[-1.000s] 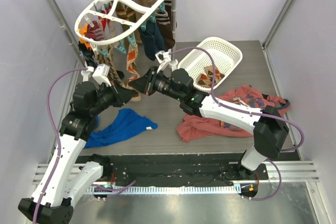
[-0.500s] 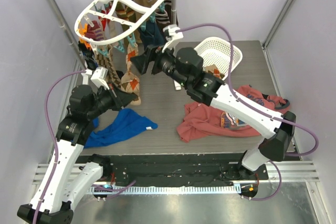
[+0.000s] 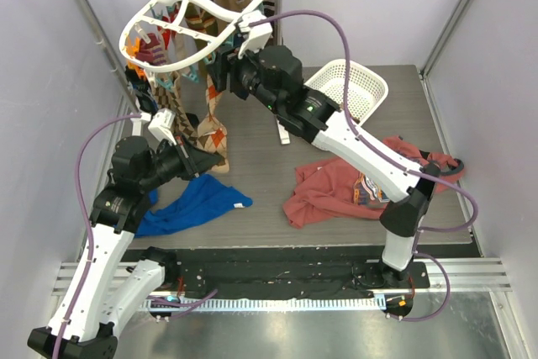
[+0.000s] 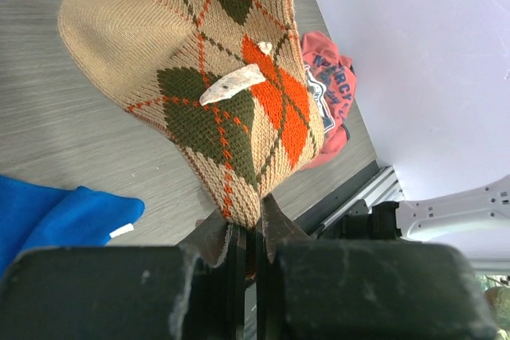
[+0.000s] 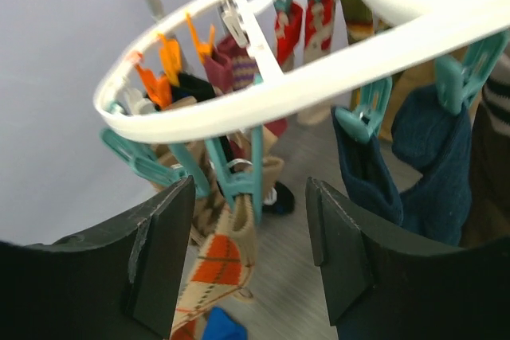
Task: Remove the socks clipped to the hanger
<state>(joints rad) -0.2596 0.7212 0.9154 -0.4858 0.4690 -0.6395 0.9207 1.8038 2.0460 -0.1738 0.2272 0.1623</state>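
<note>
The right hand [image 5: 249, 197] has risen, open, to the teal clip [image 5: 237, 181] while the left hand [image 4: 247, 232] grips the sock [image 4: 199, 77] below, so unclipping seems next.

Top view high, downward; 2 wrist views close, sharing argyle sock [image 4: 199, 77]

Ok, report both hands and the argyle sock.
Left hand shut on argyle sock toe. Right hand open at its teal clip on the hanger. Sock not yet unclipped. Dark blue socks hang close by.
</note>
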